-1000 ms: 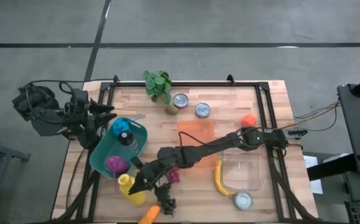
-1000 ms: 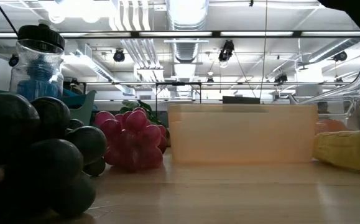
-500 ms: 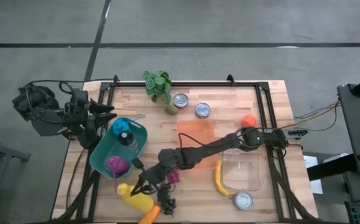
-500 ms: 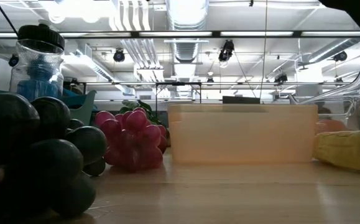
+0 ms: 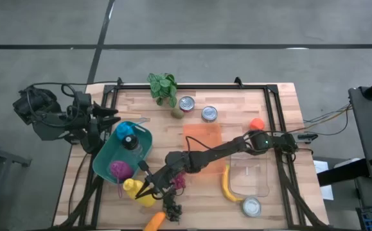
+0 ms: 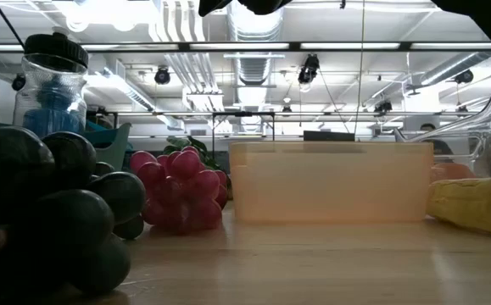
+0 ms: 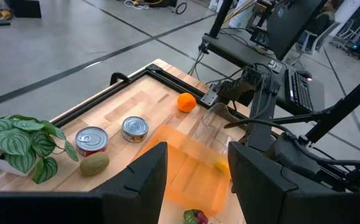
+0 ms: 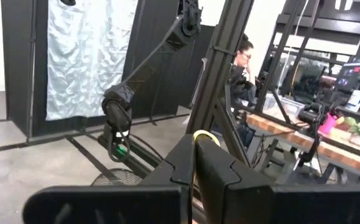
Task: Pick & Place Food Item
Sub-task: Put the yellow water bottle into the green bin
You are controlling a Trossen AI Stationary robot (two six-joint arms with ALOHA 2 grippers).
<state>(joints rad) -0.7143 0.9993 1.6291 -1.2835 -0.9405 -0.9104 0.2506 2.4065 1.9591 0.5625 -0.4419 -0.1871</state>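
My right end effector [image 5: 145,190] is clenched over the yellow food item [image 5: 137,191] near the desk's [image 5: 237,102] front-left edge, beside the teal bowl [image 5: 105,162]. My left end effector [image 7: 195,180], fingers parted and empty, waits off the desk's left side

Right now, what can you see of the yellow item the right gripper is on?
The yellow item is a smooth, glossy, rounded piece, plastic-looking, with a narrower knob end toward the teal bowl. It lies near the table's front-left corner. The right gripper is shut on it; a yellow sliver shows between the fingers in the right wrist view. Whether it rests on the wood or is lifted, I cannot tell.
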